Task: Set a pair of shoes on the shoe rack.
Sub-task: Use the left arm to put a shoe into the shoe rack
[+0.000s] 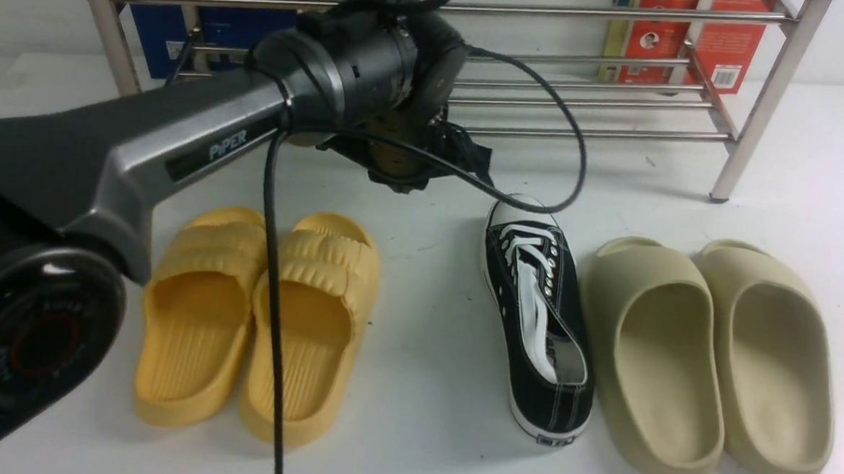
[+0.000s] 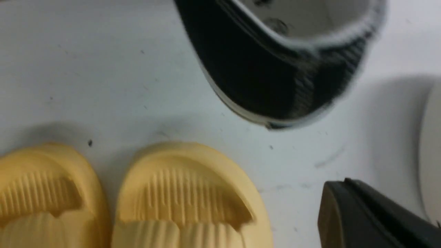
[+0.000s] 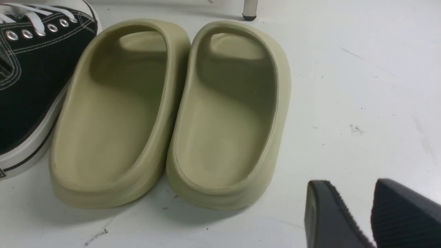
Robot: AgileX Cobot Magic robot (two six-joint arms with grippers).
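Right tool (image 3: 348, 187) parted, two sneakers (image 1: 537, 315) (image 2: 275, 69), two yellow slides (image 1: 194, 312) (image 1: 312, 325), two beige slides (image 1: 654, 357) (image 1: 766, 356)

We see one black sneaker (image 1: 537, 308) with white laces, toe cap and sole, upright on the white table (image 1: 429, 382), toe toward the shoe rack (image 1: 615, 134) — a shiny steel frame of round bars standing just behind it. The left wrist view shows a blurred black canvas heel (image 2: 275, 79) — same shoe or its mate, we cannot tell.

A robot lab bench: scuffed white tabletop (image 1: 419, 425), PiPER-marked arm (image 1: 181, 138), steel shoe rack (image 1: 586, 134).
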